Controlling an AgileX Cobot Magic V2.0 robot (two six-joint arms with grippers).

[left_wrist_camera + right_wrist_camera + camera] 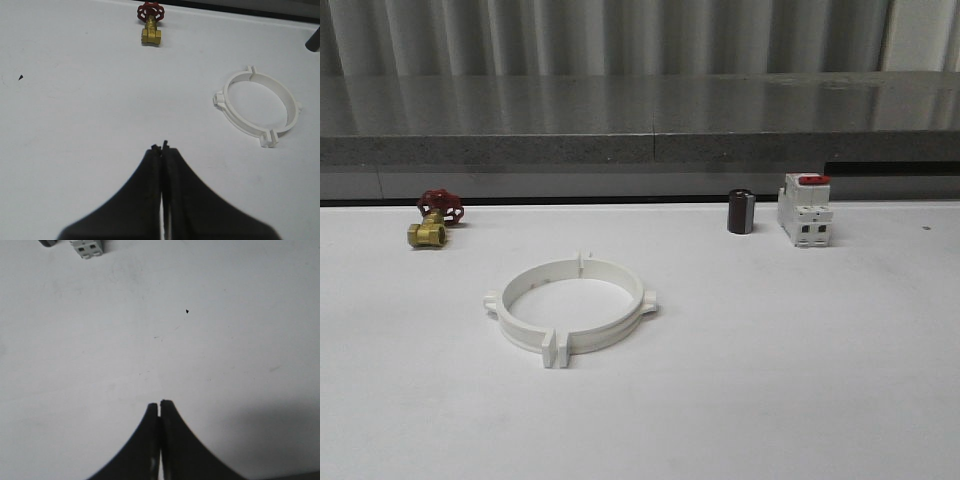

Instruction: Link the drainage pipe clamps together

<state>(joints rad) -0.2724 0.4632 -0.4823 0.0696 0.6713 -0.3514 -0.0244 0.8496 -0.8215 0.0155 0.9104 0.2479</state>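
Front view has the drainage pipe clamps [570, 307] lying joined as one ring on the white table [800, 380], seemingly fully mated. Left gripper [161, 147] and right gripper [159, 403] hang pinched together, holding nothing, well apart from the ring

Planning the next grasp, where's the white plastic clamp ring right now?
In the front view, the white plastic clamp ring lies left of centre, nearer than the brass valve.

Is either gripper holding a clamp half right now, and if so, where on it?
Nothing is held. The left gripper and right gripper are both shut on nothing, above bare table. The drainage pipe clamps lie together as one ring on the table.
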